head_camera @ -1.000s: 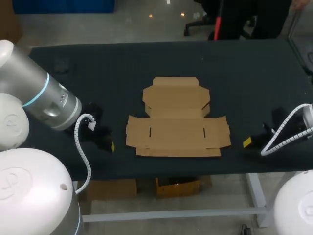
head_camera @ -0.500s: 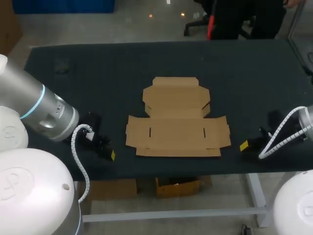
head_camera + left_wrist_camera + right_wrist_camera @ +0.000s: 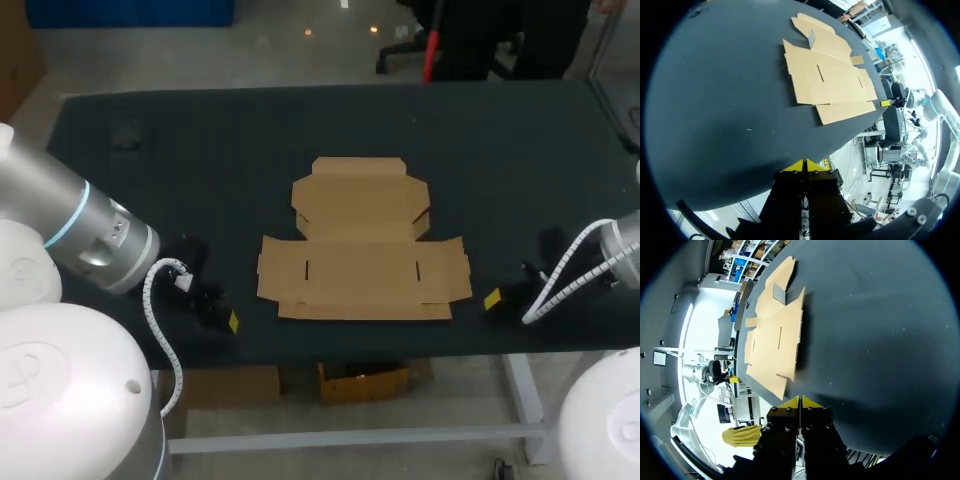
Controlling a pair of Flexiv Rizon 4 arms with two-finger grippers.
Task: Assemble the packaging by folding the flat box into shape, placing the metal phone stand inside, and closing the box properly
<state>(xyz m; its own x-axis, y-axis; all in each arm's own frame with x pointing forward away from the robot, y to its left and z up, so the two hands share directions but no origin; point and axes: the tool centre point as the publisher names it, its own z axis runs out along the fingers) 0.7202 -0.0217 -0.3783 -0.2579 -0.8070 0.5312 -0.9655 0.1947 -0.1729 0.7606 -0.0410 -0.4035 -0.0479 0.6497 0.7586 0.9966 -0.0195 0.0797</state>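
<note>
While the flat box (image 3: 365, 243) lies unfolded in the middle of the black table (image 3: 200, 150), its panels are spread out on the surface, and only a small flap (image 3: 811, 38) on each side of the far section stands up a little. Its near edge runs close to the table's front edge. My left gripper (image 3: 804, 164) sits by that front edge, well off to the box's left, its yellow tips pressed together with nothing between them. My right gripper (image 3: 799, 401) mirrors it on the box's right, tips likewise closed. Neither touches the cardboard. From above, both grippers are dark shapes against the dark table, and I make out little more than one yellow tip on each. A white coiled cable (image 3: 158, 300) loops off my left wrist, and a second cable (image 3: 560, 280) off my right. A dim patch (image 3: 125, 135) near the table's far left corner is too faint for me to name.
</note>
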